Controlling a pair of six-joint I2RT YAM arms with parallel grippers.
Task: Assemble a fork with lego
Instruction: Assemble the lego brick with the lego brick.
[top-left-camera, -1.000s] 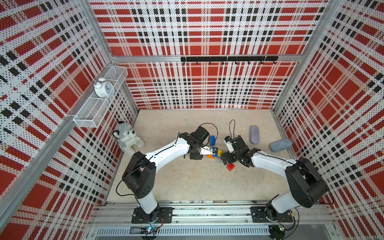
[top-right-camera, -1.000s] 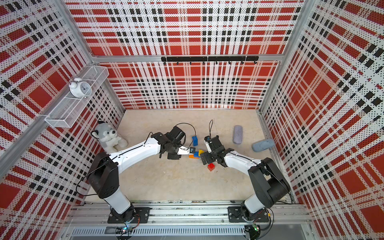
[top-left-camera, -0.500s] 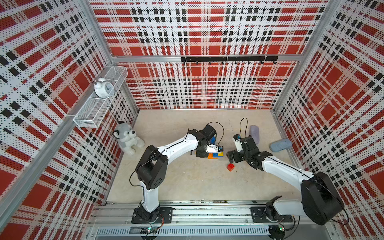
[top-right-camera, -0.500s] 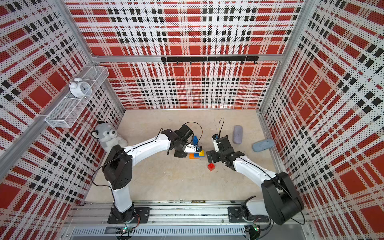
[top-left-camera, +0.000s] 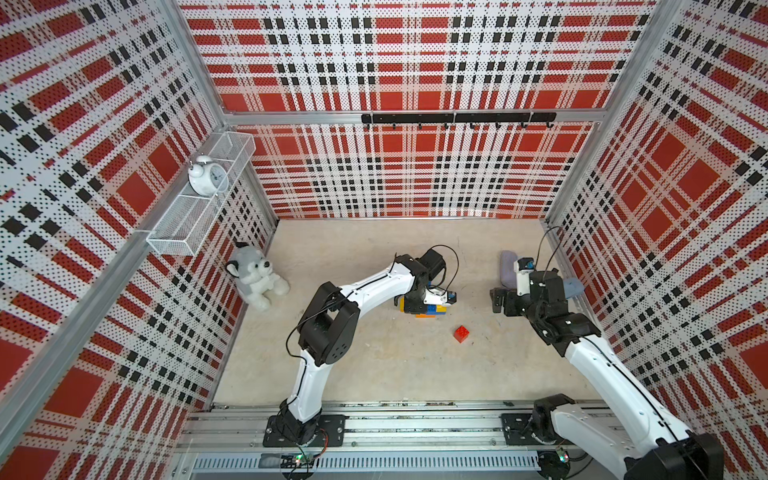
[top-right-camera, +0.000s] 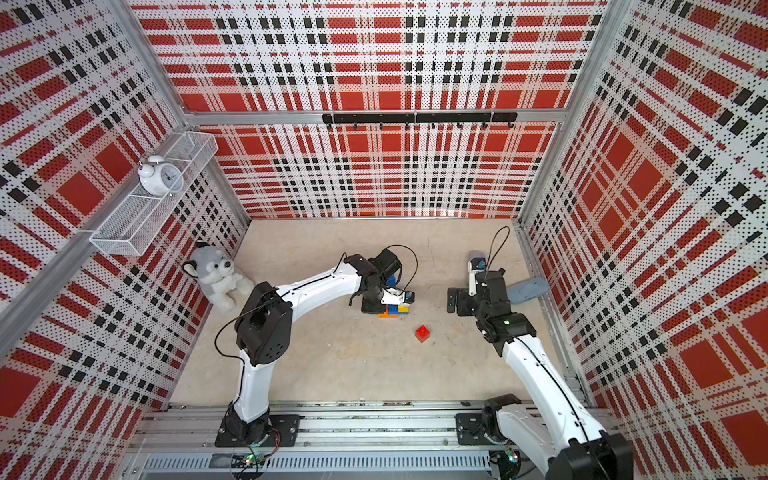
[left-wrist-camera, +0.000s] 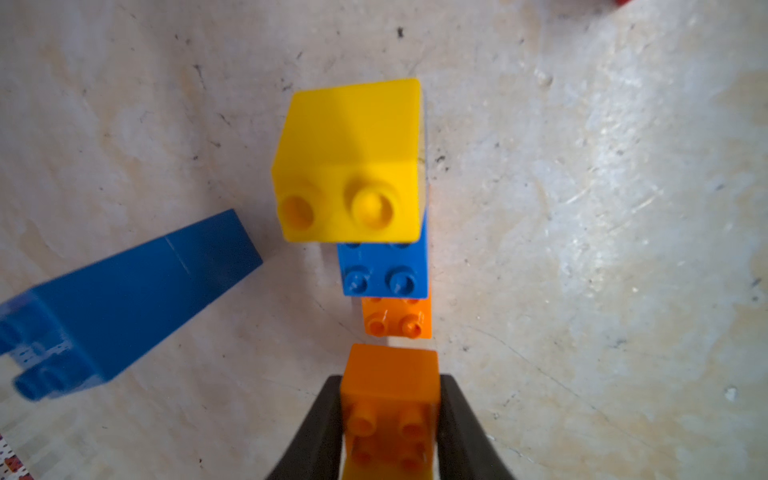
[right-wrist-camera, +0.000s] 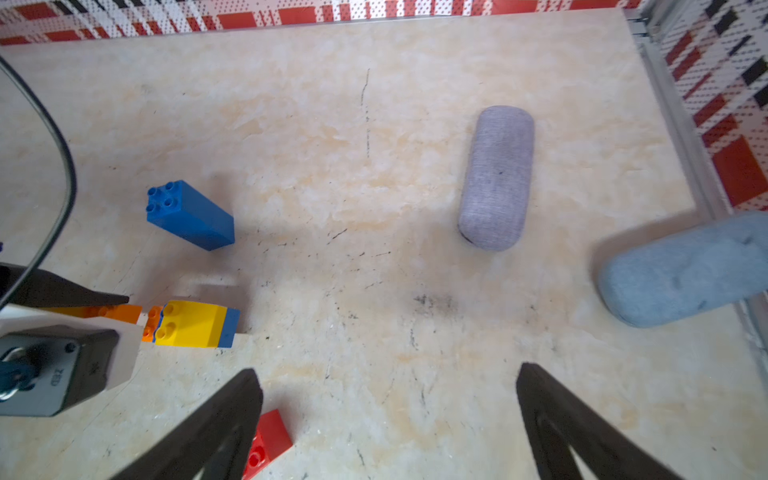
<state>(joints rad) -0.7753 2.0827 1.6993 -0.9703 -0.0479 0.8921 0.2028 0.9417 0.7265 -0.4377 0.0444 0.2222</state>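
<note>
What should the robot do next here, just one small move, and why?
Probably move the left gripper's orange brick onto the stack and press it down. The right gripper's jaws stand open and empty, the red brick lies loose apart from the stack, and the left gripper is occupied, shut on an orange brick.

A robot test cell in a lab is shown. A beige floor (top-left-camera: 374, 365) is boxed in by perforated plaid panels (top-left-camera: 415, 174) on aluminium framing (top-left-camera: 291, 117). A left arm (top-left-camera: 365, 286) and a right arm (top-left-camera: 615, 374) are bolted to a rail (top-left-camera: 415, 428) along the front edge. Props are mounted or set out: a wire basket (top-left-camera: 183, 232), a clock (top-left-camera: 206, 180), a hook bar (top-left-camera: 457, 118) and a plush dog (top-left-camera: 253, 278).
</note>
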